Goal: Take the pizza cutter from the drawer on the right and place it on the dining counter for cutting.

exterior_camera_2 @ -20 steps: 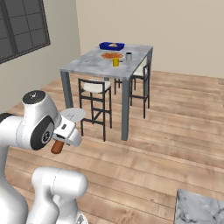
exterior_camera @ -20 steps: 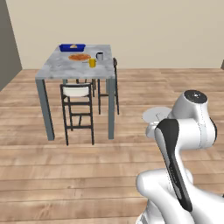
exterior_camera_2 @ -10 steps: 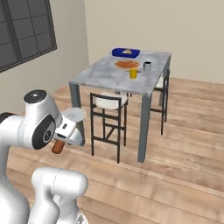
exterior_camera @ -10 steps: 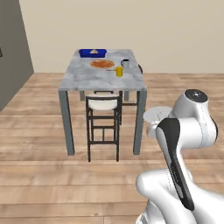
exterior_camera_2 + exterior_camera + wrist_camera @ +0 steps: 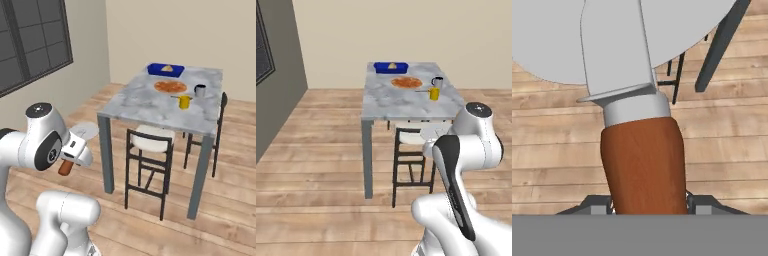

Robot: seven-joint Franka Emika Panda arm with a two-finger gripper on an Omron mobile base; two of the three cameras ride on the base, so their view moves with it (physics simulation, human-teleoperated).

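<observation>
My gripper (image 5: 70,156) is shut on the pizza cutter (image 5: 65,167), held low beside the arm's white body over the wooden floor. Its reddish-brown handle hangs below the fingers and its grey round wheel (image 5: 83,131) points toward the table. In the hand view the pizza cutter (image 5: 643,160) stands between the two fingertips of the gripper (image 5: 647,206), the wheel (image 5: 567,35) wide across the top. The dining counter (image 5: 390,101) (image 5: 146,106), a marble slab on dark legs, stands ahead, well apart from the cutter. The drawer is out of view.
On the counter lie a pizza (image 5: 406,82) (image 5: 170,86), a blue tray (image 5: 390,66) (image 5: 165,69), a dark mug (image 5: 437,82) (image 5: 200,90) and a yellow cup (image 5: 434,93) (image 5: 185,102). A stool (image 5: 411,160) (image 5: 148,165) is tucked under the near side; a chair (image 5: 216,129) stands at the right.
The base has driven and turned, so the whole scene has shifted and the counter now looks nearer. The cutter stays in the gripper, and the arm's pose is unchanged.
</observation>
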